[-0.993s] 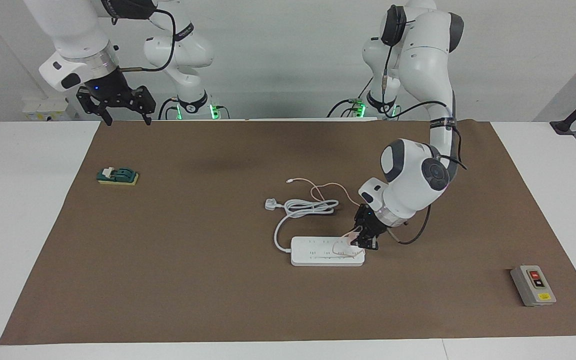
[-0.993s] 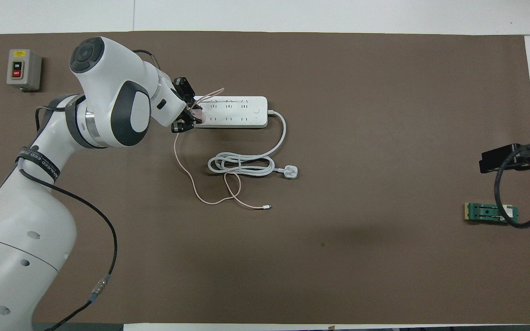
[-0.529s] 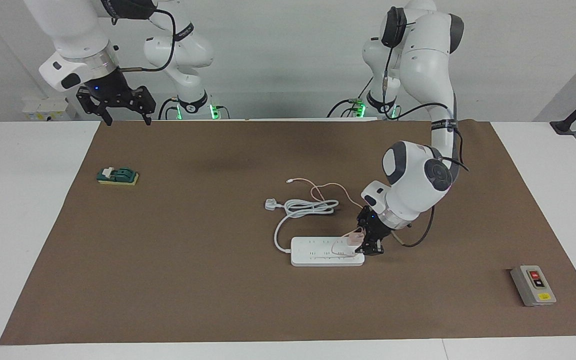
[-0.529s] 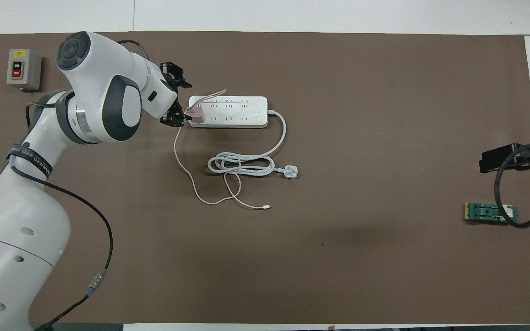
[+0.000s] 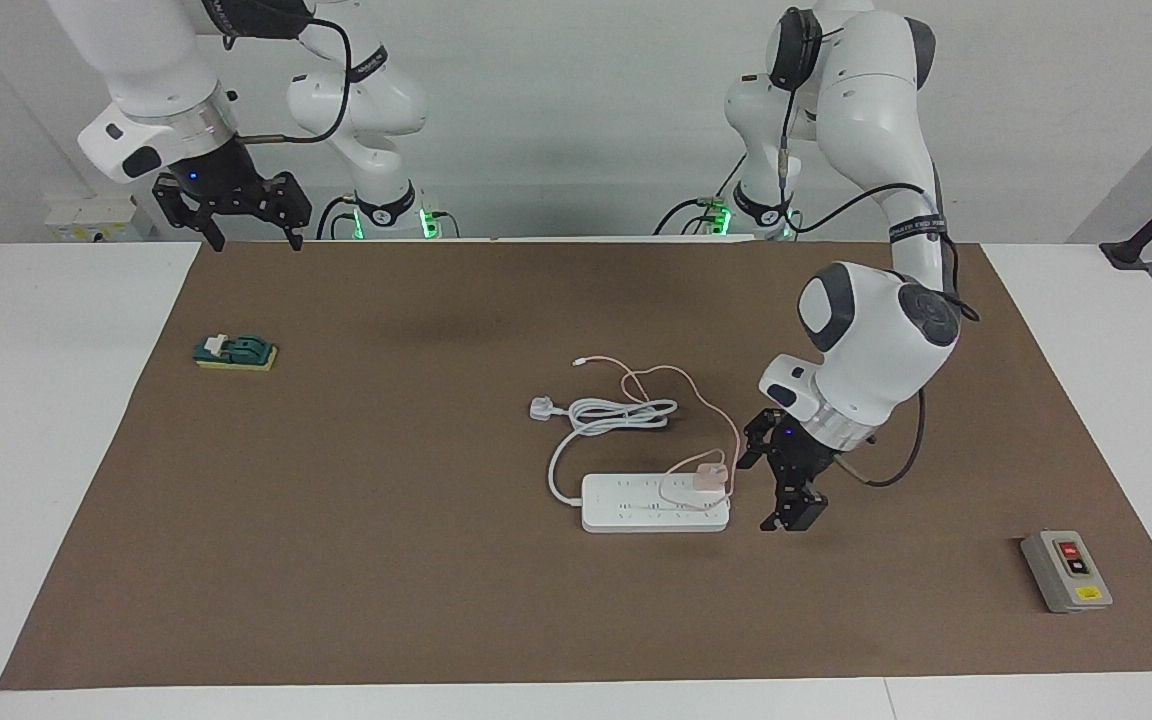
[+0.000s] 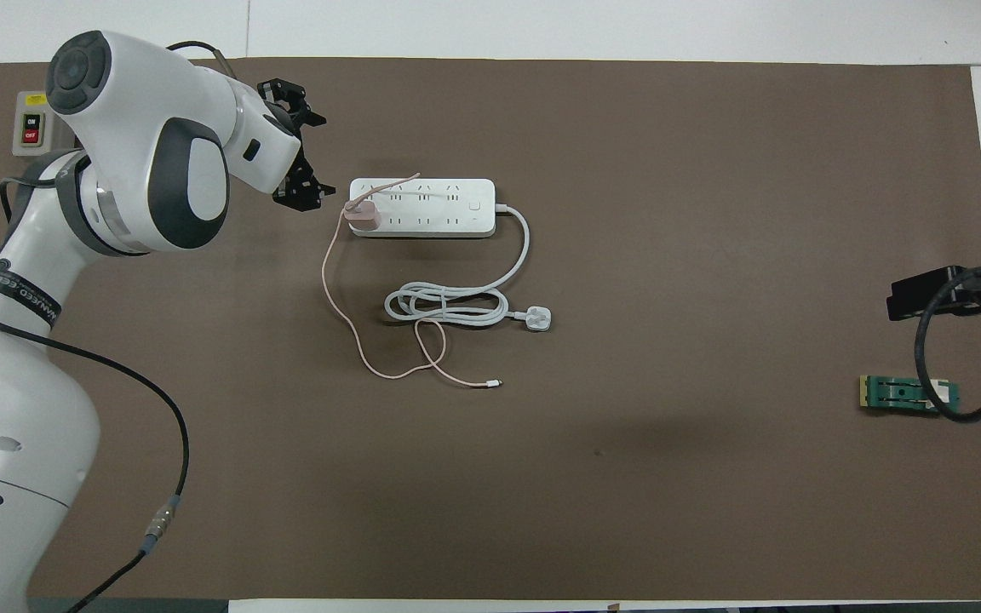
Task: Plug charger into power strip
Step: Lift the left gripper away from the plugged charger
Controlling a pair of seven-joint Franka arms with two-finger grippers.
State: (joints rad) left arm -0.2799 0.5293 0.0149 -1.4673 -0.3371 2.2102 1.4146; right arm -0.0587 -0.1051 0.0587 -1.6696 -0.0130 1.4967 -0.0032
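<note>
- Charger (image 5: 709,477) sat in power strip (image 5: 655,503), at the end toward the left arm.
- Left gripper (image 5: 782,490) beside it, open, empty.
- Right gripper (image 5: 232,212) open, empty, waiting; overhead view cut it off.

Power strip (image 5: 654,503) glossy white plastic; charger (image 5: 709,477) smooth pink plastic; mat (image 5: 386,560) matt brown.

pale pink charger (image 5: 709,477) on white power strip (image 5: 636,510), brown mat (image 5: 386,560), grey box (image 5: 1066,572) with red and black buttons.
</note>
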